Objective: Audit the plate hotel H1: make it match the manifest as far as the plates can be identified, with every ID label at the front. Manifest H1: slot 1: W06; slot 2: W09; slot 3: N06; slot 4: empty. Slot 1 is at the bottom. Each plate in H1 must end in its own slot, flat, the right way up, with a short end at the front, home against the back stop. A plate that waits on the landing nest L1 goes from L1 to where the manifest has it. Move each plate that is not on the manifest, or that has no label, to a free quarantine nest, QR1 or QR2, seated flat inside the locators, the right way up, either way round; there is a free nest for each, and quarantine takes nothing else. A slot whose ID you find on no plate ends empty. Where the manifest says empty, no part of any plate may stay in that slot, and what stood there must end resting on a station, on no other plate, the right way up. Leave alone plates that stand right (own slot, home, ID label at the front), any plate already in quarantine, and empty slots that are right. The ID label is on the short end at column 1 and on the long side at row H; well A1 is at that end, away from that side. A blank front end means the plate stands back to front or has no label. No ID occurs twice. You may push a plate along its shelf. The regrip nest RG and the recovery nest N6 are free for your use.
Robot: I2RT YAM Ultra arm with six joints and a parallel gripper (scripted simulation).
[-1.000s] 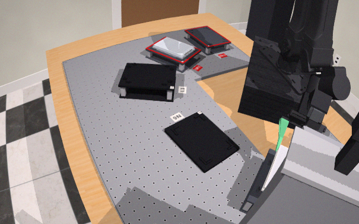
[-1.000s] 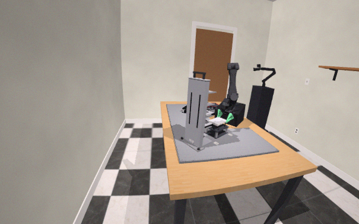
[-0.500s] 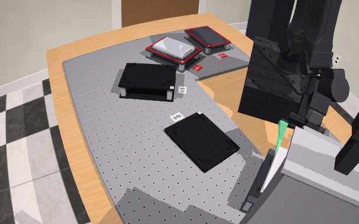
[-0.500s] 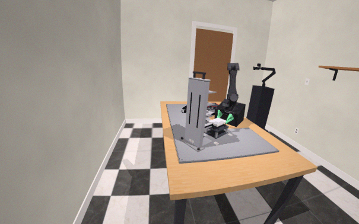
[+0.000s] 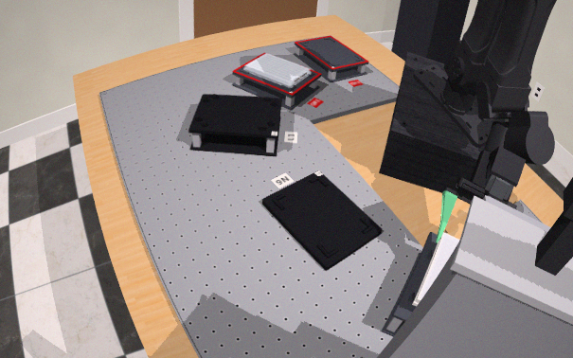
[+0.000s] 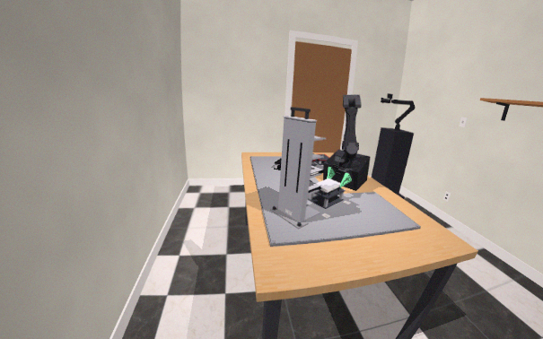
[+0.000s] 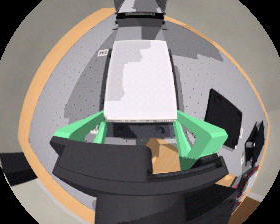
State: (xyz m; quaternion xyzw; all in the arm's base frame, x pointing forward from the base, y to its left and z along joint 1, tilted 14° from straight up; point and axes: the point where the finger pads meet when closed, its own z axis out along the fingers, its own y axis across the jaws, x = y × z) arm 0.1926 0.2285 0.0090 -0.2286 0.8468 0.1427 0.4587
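Note:
My gripper [image 6: 335,182] [image 7: 140,117] is shut on a white plate [image 6: 328,185] [image 7: 141,82], one green finger at each side near its near end. The plate is level, on or just above the dark regrip nest [image 6: 334,199] [image 7: 136,131]; I cannot tell whether it touches. No ID is readable on it. Hotel H1 [image 5: 527,308] [image 6: 293,166] [image 7: 141,6] stands beyond the plate; its slots are mostly hidden. Landing nest L1 [image 5: 238,114] is bare. A white plate [image 5: 276,68] lies on one red-rimmed quarantine nest; the other quarantine nest [image 5: 332,51] is bare.
The flat black recovery nest N6 [image 5: 323,220] [image 7: 223,117] is bare and lies between L1 and the hotel. The black robot base [image 5: 422,137] stands at the table edge. A black handle [image 6: 300,109] tops the hotel.

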